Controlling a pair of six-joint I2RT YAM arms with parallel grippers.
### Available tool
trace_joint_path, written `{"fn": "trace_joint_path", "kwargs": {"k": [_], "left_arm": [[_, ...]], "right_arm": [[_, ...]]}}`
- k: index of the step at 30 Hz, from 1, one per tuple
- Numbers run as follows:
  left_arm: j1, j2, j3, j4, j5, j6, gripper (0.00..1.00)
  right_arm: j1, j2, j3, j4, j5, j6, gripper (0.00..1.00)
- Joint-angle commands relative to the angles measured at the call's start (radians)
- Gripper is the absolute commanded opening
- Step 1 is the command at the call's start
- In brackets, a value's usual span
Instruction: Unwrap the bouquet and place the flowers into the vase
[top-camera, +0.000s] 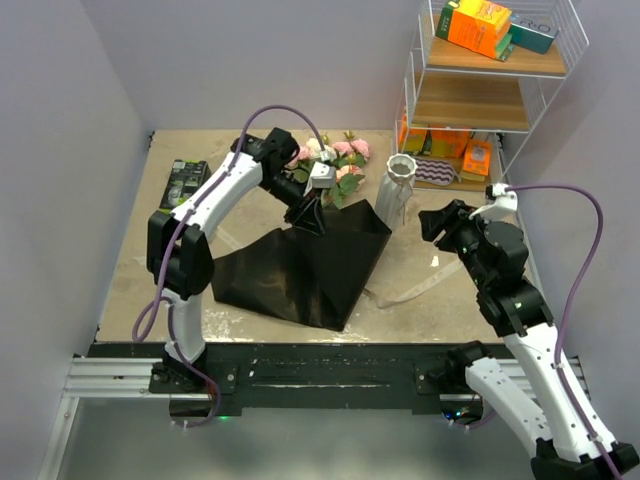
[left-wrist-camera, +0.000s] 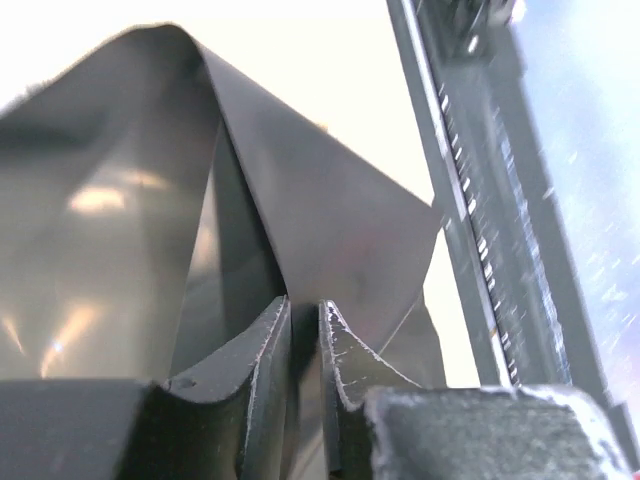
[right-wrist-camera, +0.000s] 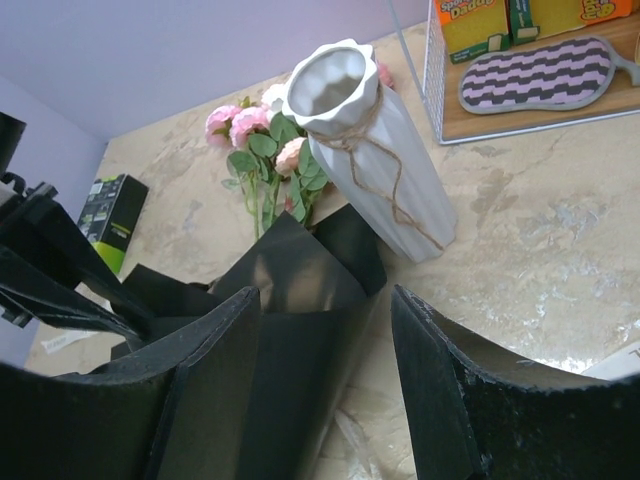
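The bouquet's black paper sheet (top-camera: 300, 270) lies spread on the table, one fold pulled up into a peak. My left gripper (top-camera: 306, 215) pinches that peak; in the left wrist view the fold of the black paper (left-wrist-camera: 120, 200) runs down between the nearly closed fingertips of my left gripper (left-wrist-camera: 305, 305). The flowers (top-camera: 335, 160), pink and cream roses with green leaves, lie at the paper's far edge beside the white ribbed vase (top-camera: 397, 185). The vase (right-wrist-camera: 370, 140) stands upright. My right gripper (top-camera: 435, 222) hovers to its right, open and empty (right-wrist-camera: 325, 300).
A beige ribbon (top-camera: 415, 288) lies loose on the table right of the paper. A white wire shelf (top-camera: 480, 100) with boxes and sponges stands at the back right. A black and green box (top-camera: 183, 183) lies at the far left.
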Motion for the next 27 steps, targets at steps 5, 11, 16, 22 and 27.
{"fn": "trace_joint_path", "kwargs": {"k": [5,11,16,22,27], "left_arm": [[-0.124,-0.082,0.096,0.167,0.114,-0.294,0.25],[-0.288,-0.074,0.096,0.443,0.116,-0.558,0.29],[-0.319,-0.030,0.157,0.494,0.131,-0.634,0.34],[-0.137,-0.160,-0.098,0.676,-0.036,-0.697,0.65],[-0.014,-0.049,-0.179,0.595,-0.169,-0.560,0.71]], "right_arm": [[-0.005,-0.027,0.047,0.003,-0.002,-0.017,0.59],[-0.005,-0.045,0.074,-0.032,0.041,-0.026,0.59],[-0.003,-0.070,0.094,-0.076,0.071,-0.047,0.60],[-0.005,-0.062,0.096,-0.081,0.068,-0.066,0.64],[-0.005,-0.063,0.085,-0.058,0.041,-0.047,0.64]]}}
